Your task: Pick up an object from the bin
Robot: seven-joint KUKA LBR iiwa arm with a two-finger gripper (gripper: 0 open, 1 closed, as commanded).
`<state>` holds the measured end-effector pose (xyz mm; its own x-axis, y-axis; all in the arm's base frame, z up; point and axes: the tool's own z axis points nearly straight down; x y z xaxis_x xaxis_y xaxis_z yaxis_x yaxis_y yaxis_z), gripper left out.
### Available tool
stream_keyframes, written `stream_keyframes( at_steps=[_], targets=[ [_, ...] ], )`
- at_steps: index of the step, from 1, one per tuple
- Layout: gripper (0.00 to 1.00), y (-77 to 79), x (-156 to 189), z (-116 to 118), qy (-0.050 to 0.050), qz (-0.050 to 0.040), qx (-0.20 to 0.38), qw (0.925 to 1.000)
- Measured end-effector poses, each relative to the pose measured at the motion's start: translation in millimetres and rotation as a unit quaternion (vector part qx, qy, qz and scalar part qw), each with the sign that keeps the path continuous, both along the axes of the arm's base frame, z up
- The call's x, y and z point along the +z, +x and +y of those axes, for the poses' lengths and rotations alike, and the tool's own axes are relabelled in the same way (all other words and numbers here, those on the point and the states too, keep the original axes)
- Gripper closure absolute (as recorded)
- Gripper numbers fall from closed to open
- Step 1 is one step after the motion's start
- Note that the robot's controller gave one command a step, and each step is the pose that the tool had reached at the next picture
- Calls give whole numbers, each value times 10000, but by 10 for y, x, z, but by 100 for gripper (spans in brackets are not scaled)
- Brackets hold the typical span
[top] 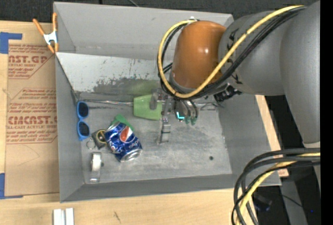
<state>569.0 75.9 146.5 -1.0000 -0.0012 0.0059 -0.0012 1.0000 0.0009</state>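
Gripper [164, 133] low over bare floor of grey metal bin [208, 161]; open/shut can't tell, no obj visibly held. Nearest obj: pale green plastic cup [144, 107], just beside it, mid-bin. Risk: grabs air or knocks cup away, since it's offset.

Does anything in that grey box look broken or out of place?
Yes. The blue soda can in the lower left of the bin lies on its side, dented and crumpled. The blue sunglasses lie right along the left wall. Nothing looks spilled.
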Motion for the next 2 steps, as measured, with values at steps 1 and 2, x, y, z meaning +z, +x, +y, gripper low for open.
stream_keyframes(
  at_steps=[1, 2],
  targets=[
    [0, 1, -535, 665, 8, -14, -581, 9983],
    [0, -109, -613, 1005, 2, -28, -764, 9971]
  ],
)
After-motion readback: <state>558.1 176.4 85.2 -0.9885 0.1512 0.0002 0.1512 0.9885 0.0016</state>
